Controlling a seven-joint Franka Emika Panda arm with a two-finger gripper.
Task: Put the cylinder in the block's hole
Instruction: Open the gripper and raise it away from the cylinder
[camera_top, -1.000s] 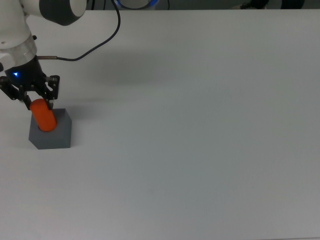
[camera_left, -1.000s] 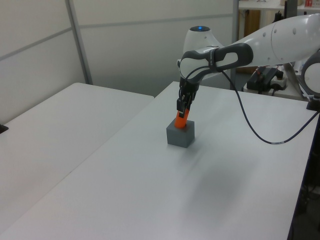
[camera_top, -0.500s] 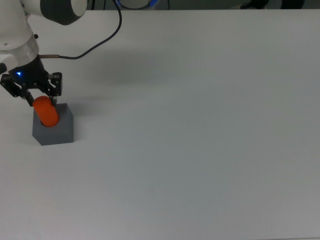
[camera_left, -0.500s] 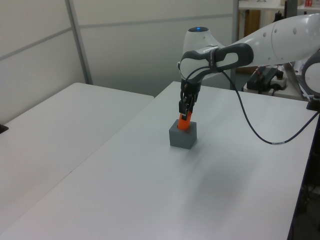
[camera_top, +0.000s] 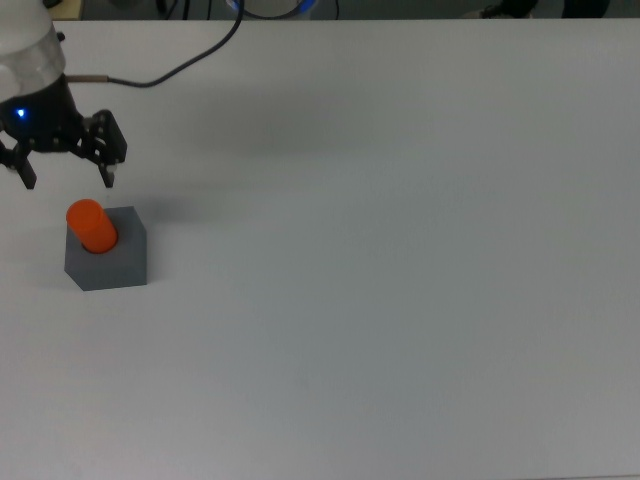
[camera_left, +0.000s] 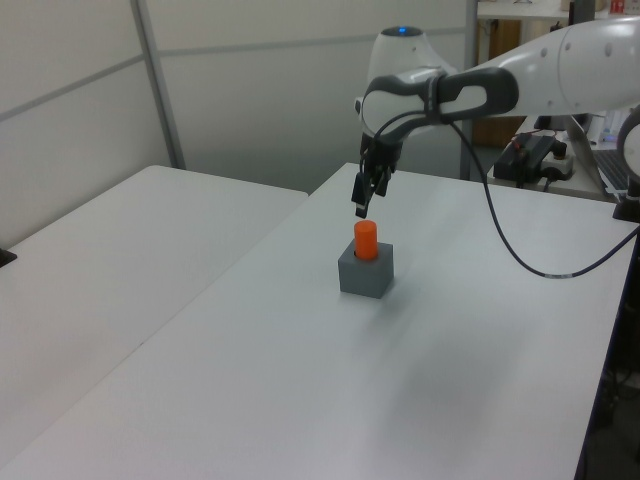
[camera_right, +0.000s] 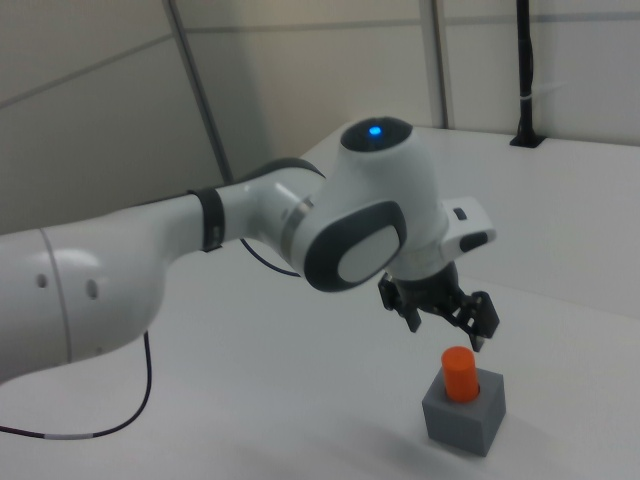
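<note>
Now, cylinder: we see the orange cylinder (camera_top: 92, 225) (camera_left: 366, 240) (camera_right: 460, 374) standing upright in the top of the block, its lower part sunk into the hole and its upper part sticking out above the block's top face.
Block: we find the dark grey block (camera_top: 112, 265) (camera_left: 366, 274) (camera_right: 464, 416) sitting flat on the white table (camera_top: 400, 250) (camera_left: 300, 380) (camera_right: 300, 420), near the top view's left edge; nothing else touches it.
Contact: we see clear air between the cylinder and the gripper in all three views, so nothing grips the cylinder.
Gripper: we place the gripper (camera_top: 68, 180) (camera_left: 364, 199) (camera_right: 449, 326) above the cylinder and apart from it, pointing down; in the top view it lies just beyond the block toward the picture's upper edge.
Fingers: we see the two black fingers (camera_top: 111, 172) (camera_right: 481, 323) spread wide with an empty gap between them, holding nothing.
Arm: we follow the white arm (camera_left: 560, 70) (camera_right: 200, 250) in from the left view's right; in the right view it fills the picture's left half, with a blue light on its rounded joint.
Cable: we note a dark cable (camera_top: 190, 60) (camera_left: 520, 250) hanging from the arm and curving over the table.
Surroundings: we see a second white table (camera_left: 110, 260) at the left view's left and pale wall panels (camera_left: 250, 80) behind.
</note>
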